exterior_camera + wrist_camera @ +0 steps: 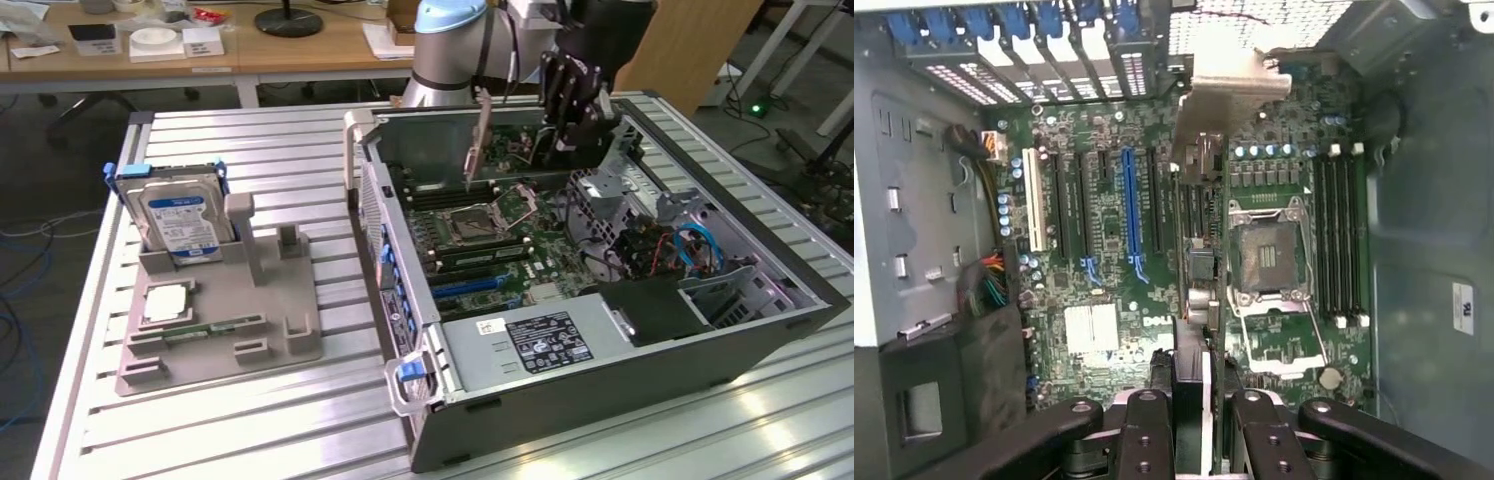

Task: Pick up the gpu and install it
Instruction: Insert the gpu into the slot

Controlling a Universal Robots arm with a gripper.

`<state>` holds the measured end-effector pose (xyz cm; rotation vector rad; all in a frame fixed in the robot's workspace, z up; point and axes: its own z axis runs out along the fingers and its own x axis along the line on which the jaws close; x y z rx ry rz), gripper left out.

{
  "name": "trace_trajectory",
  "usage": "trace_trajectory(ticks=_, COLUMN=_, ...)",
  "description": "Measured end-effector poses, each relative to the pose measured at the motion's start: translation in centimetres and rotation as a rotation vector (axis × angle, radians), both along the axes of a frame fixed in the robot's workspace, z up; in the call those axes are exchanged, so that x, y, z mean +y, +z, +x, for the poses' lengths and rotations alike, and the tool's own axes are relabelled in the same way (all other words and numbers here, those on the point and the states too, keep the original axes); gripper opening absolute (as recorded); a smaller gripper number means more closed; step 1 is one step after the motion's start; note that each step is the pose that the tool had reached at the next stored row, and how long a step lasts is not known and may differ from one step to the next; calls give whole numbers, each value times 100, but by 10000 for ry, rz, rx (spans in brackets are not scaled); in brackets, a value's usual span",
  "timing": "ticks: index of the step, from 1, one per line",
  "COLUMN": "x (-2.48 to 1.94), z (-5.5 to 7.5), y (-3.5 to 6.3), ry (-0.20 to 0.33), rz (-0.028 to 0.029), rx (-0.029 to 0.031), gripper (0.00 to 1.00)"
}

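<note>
So we're in the install half of the job, as far as we can judge. The pick-up is done: the gripper (1194, 388) has its jaws clamped on the gpu (1197, 215), which hangs edge-on over the motherboard (1094, 330) inside the open computer case (601, 390). The card's pale bracket (1229, 90) points at the rear slot covers (1054, 50). From the wrist view the card sits between the black expansion slots and the CPU socket (1266, 255), with the blue slot (1132, 215) off to one side of it. It doesn't look seated yet.

We reckon the seating will call for lining the card's lower edge up dead parallel with a slot, with the bracket meeting a gap in the rear panel, then a straight push down. Any tilt and it'll probably jam.

What we can't make out:
- The card's lower edge is hidden under the card itself, so we can't tell how high it is above the board.
- We can't tell which slot it's meant for.
- In the exterior view the dark card blends into the gripper under the arm (447, 50).

The hard drive (180, 220) sits in its holder on the desk (267, 150), well apart from the case.
</note>
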<state>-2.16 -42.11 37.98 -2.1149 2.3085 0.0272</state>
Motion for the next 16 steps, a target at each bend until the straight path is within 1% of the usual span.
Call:
trace_trajectory(ticks=2, x=-1, z=0, y=-11, ry=243, rz=-2, rx=1, gripper=27)
trace_trajectory(ticks=4, x=-2, z=0, y=-25, ry=596, rz=-1, rx=0, gripper=27)
trace_trajectory(ticks=6, x=-2, z=0, y=-39, ry=752, rz=-5, rx=1, gripper=27)
trace_trajectory(ticks=8, x=-2, z=-4, y=-60, ry=811, rz=-5, rx=0, gripper=27)
trace_trajectory(ticks=10, x=-2, z=-45, y=-79, ry=816, rz=-6, rx=0, gripper=27)
trace_trajectory(ticks=13, x=-1, z=-85, y=-132, ry=812, rz=-5, rx=-1, gripper=27)
trace_trajectory(ticks=16, x=-2, z=-88, y=-144, ry=812, rz=-8, rx=15, gripper=27)
